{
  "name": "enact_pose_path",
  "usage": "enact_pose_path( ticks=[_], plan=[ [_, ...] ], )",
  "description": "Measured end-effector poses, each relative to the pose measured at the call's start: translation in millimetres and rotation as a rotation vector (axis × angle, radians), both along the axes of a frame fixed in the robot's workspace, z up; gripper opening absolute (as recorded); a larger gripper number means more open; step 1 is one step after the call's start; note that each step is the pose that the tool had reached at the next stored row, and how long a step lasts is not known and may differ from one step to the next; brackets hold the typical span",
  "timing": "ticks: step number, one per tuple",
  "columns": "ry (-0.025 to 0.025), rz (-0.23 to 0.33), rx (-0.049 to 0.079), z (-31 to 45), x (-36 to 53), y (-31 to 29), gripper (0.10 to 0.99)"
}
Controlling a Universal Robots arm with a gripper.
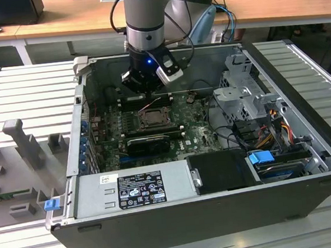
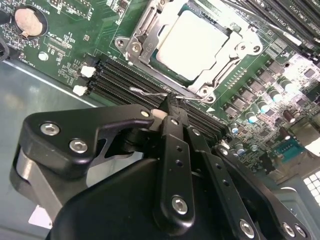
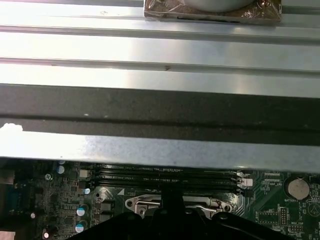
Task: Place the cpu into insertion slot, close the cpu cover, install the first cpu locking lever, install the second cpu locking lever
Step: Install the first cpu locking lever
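**A:** ok where's this at? The cpu (image 2: 192, 42) looks seated in the insertion slot (image 1: 152, 118) w/ the cpu cover (image 2: 147, 27) lying flat over it, chip face showing thru the window. So imo it's on a lever step.

**B:** Yep. In the second wrist view the gripper (image 2: 171, 102) has its tips drawn narrow, basically together. They're right at the thin wire locking lever (image 2: 150, 93), which runs btw the cover edge and the black memory slots (image 2: 120, 80). Can't tell if the wire's pinched or just touched tbh. In the exterior view the gripper hangs at approx 12 o'clock of the slot, just beside its rim.

**A:** Tips for doing it well?

**B:** Imo work the wire near its free end, not mid-span. It looks springy & prob skates off the tips. Go low and slow, down then sideways under its catch. Keep clear of the memory slots and the lil caps (image 2: 274, 94) on the green board (image 2: 65, 45). Cover has to sit flat or the lever won't latch.
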State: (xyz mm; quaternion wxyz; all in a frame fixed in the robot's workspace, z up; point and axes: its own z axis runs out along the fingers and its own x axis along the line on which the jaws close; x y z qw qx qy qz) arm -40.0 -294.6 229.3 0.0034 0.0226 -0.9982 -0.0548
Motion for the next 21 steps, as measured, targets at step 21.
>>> enact_pose_path(
  ticks=[21],
  plan=[
    [-0.0001, 0.002, 0.0, -3.9, 14.7, 4.9, 0.106]
  ],
)
